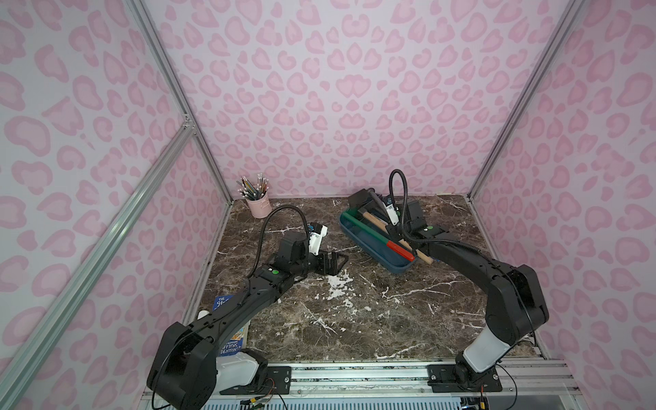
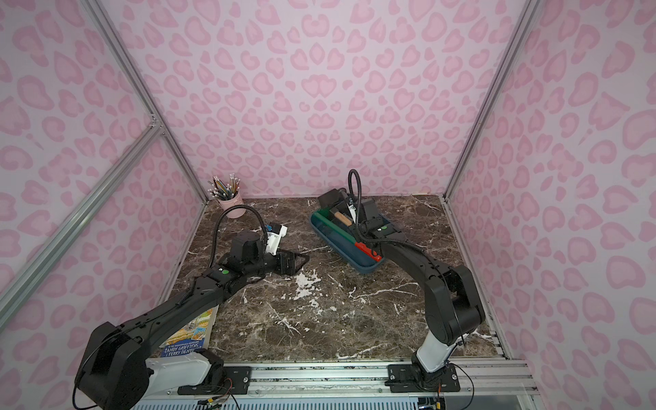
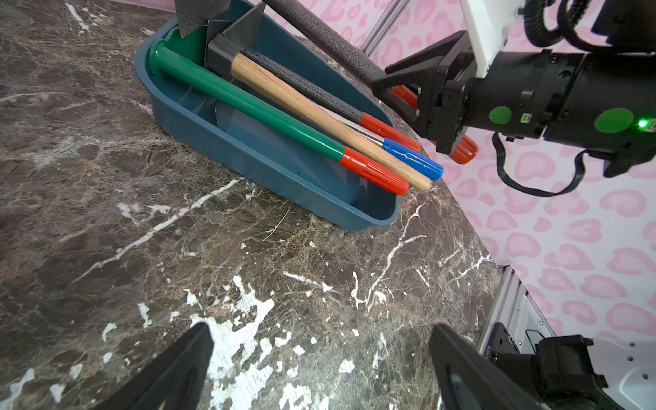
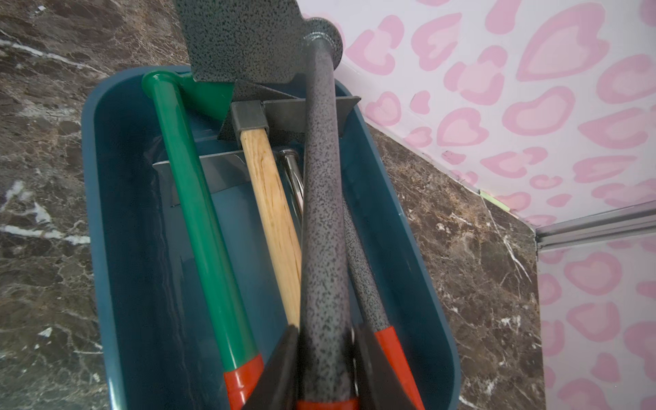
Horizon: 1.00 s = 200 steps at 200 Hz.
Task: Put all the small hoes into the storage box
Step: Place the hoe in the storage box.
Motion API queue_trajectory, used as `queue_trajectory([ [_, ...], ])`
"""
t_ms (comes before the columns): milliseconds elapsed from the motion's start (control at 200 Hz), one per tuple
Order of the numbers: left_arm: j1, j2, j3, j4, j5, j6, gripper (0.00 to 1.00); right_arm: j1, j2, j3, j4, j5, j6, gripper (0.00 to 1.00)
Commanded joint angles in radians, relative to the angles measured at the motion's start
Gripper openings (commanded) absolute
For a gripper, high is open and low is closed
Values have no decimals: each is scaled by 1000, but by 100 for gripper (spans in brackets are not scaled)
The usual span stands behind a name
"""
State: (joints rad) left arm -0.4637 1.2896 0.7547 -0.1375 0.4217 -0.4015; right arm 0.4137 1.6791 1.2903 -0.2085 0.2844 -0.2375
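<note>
While the small hoe (image 4: 321, 213) is hanging slanted above the storage box (image 4: 90, 213), its blade (image 4: 241, 35) is reaching past the far rim. Letting go here is probably risking the blade catching on that wall, or the shaft rolling off the wooden-handled hammer (image 4: 273, 213) and green-shafted tool (image 4: 198, 213) lying inside. The right gripper (image 4: 324, 355) is pinching its fingers (image 4: 280, 369) tight round the speckled shaft near the handle end. The left gripper (image 3: 321, 333) is hovering spread wide over the marble tabletop (image 3: 106, 213), touching nothing.
</note>
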Motion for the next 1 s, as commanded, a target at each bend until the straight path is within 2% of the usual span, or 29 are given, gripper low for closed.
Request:
queue_trajectory([
  [0, 1, 2, 11, 17, -1, 9, 99, 0, 11, 30, 107, 42, -21, 0],
  [365, 1, 2, 10, 10, -8, 9, 100, 2, 47, 21, 154, 94, -106, 0],
  [640, 1, 8, 13, 8, -8, 9, 100, 20, 35, -55, 259, 174, -174, 0],
  [995, 1, -6, 6, 6, -14, 9, 100, 60, 39, -117, 346, 211, -259, 0],
])
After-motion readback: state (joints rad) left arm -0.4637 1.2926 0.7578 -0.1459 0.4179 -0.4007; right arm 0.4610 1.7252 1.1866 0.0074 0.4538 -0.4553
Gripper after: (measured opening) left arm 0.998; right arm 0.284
